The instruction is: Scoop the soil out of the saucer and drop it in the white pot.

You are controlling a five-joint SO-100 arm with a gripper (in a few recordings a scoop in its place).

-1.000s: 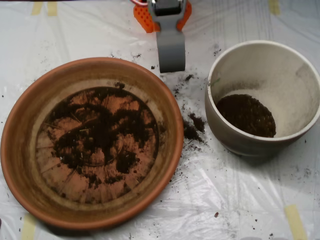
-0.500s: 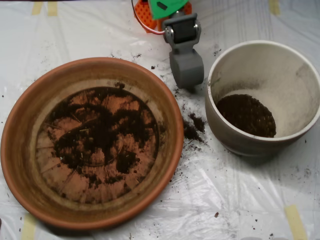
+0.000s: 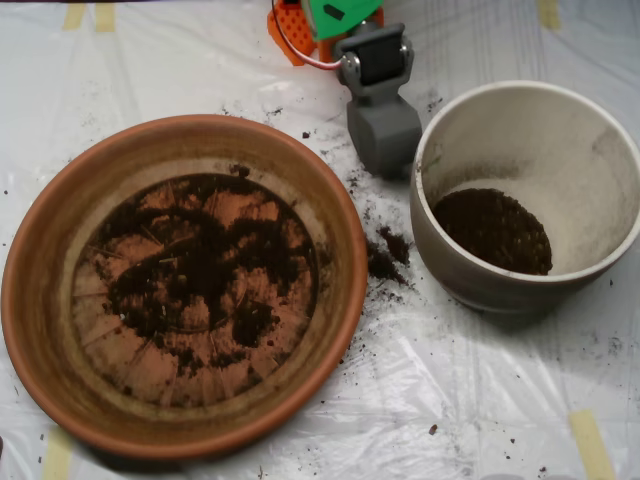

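The terracotta saucer fills the left half of the overhead view, with dark soil spread thinly over its ridged base. The white pot stands at the right and holds a dark patch of soil at its bottom. My grey scoop hangs at the top centre, between the saucer's far rim and the pot's left wall, close beside the pot. Its two shells look pressed together and nothing shows in them.
Clear plastic sheeting covers the table, held with yellow tape strips. Spilled soil clumps lie on the sheet between saucer and pot. The arm's orange and green parts sit at the top edge.
The scoop has swung to the right from above the saucer's far rim toward the pot's left wall, and its wrist has turned. Saucer, pot and soil have not moved.
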